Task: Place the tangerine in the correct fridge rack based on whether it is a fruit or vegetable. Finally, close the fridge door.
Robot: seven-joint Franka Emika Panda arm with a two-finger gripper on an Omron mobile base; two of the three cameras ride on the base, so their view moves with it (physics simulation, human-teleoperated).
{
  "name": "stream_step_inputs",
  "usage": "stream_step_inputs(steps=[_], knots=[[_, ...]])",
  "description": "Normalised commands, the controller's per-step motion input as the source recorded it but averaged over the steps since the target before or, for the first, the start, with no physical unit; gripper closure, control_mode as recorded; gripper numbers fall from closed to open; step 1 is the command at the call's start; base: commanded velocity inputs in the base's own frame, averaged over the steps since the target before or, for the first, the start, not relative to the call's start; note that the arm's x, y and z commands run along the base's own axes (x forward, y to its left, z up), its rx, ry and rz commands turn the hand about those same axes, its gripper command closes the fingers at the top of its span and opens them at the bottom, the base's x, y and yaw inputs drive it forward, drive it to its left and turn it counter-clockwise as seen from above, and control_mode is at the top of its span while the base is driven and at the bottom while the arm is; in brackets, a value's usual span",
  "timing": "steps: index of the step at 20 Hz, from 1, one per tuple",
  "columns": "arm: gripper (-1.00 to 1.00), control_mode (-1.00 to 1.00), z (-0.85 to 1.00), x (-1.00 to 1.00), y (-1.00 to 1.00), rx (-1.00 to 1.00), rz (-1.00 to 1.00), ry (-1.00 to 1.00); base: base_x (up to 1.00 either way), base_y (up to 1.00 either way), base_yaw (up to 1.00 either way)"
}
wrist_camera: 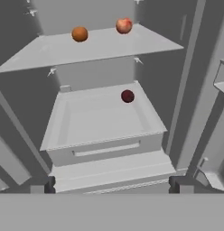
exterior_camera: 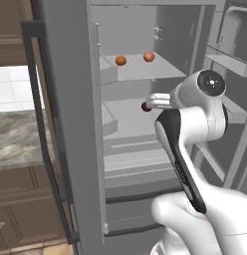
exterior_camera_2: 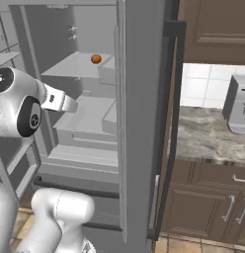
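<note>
In the hand view we saw the hand (wrist_camera: pixel 112 184) near the bottom of the frame, its two dark fingertips (wrist_camera: pixel 49 184) set wide apart with nothing between them, touching nothing. Above it, in the upper part of that frame, the tangerine (wrist_camera: pixel 80 34) sat on the fridge rack (wrist_camera: pixel 100 47), left of a reddish-orange fruit (wrist_camera: pixel 124 25) on the same shelf. Below, at mid-frame, a dark red fruit (wrist_camera: pixel 127 96) lay in the lower tray (wrist_camera: pixel 64 126). The fridge door (exterior_camera: pixel 70 124) stood open at the left of the left base view, its dark handle (exterior_camera: pixel 43 134) beside a marble bench (exterior_camera: pixel 16 139).
</note>
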Motion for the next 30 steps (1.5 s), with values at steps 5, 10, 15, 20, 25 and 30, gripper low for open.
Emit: stream_step_inputs(steps=[5,10,15,20,25,30], knots=[[-1.0,1.0,0.0,0.0,0.0,0.0,0.0,0.0,-0.28,0.24,0.0],[-1.0,1.0,0.0,0.0,0.0,0.0,0.0,0.0,-0.33,0.31,0.0],[-1.0,1.0,0.0,0.0,0.0,0.0,0.0,0.0,-0.35,0.03,0.0],[-1.0,1.0,0.0,0.0,0.0,0.0,0.0,0.0,-0.24,0.0,0.0],[-1.0,1.0,0.0,0.0,0.0,0.0,0.0,0.0,-0.37,0.0,0.0],[-1.0,1.0,0.0,0.0,0.0,0.0,0.0,0.0,-0.28,0.0,0.0]])
